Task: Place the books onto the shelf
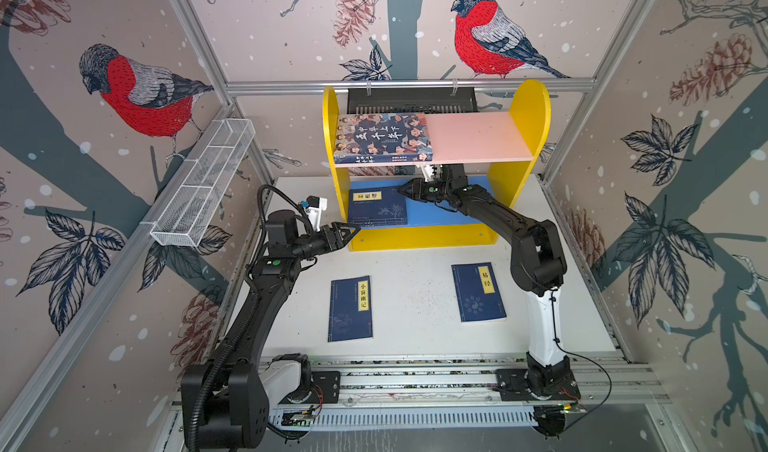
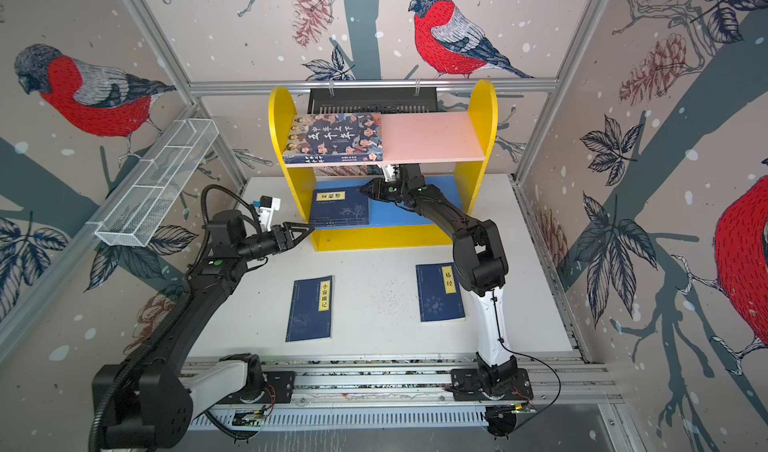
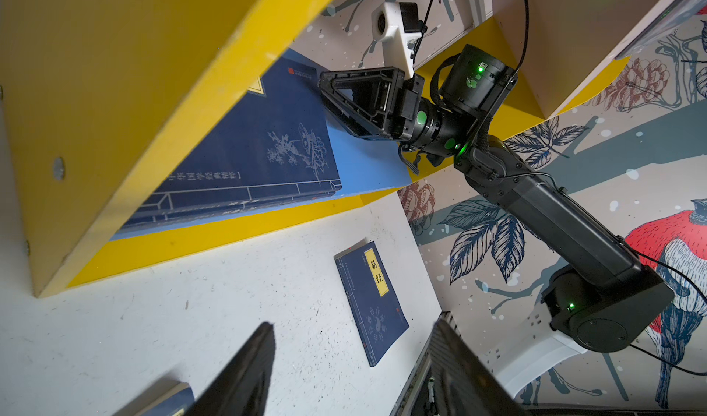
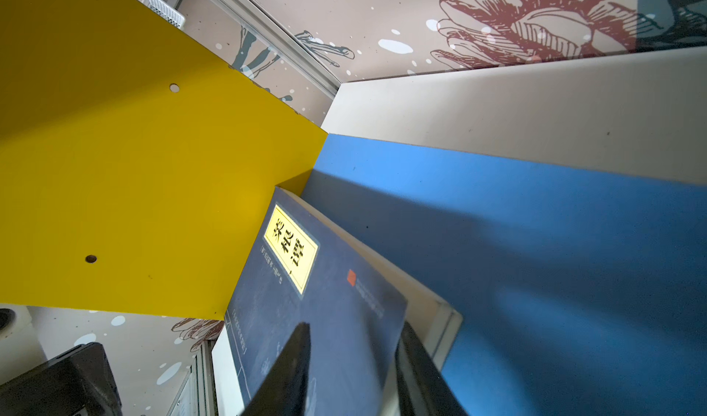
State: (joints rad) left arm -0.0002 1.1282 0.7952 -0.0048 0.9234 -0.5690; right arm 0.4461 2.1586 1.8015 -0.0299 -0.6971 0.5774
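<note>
The yellow two-tier shelf (image 1: 419, 238) stands at the rear of the white table (image 1: 415, 337). The large cartoon-cover book (image 1: 382, 136) lies flat on the left half of the pink upper board (image 1: 478, 138), with its spine facing forward. The shelved navy book (image 1: 376, 209), labelled 菜根谭, lies flat at the left end of the blue lower board (image 1: 440, 213), against the left side panel. In the left wrist view a second navy edge shows beneath it, but whether this is a separate book cannot be told. The right gripper (image 1: 402, 189) reaches into the lower tier under the pink upper board, with its tips at the right edge of the shelved navy book in both top views. In the right wrist view its fingers (image 4: 290, 368) stand parted. One finger lies over the cover and the other beside the white page edge, so the book is released rather than clamped. Pad contact cannot be determined. The left gripper (image 1: 353, 230) hovers above the table just beside the shelf's left front corner. Its fingers (image 3: 245, 372) are spread wide with nothing between them. Two further books lie flat on the table in front of the shelf, well apart. The 小窗幽记 book (image 1: 350, 308) is left of centre. The 易经 book (image 1: 478, 292) is right of centre, near the right arm.
</note>
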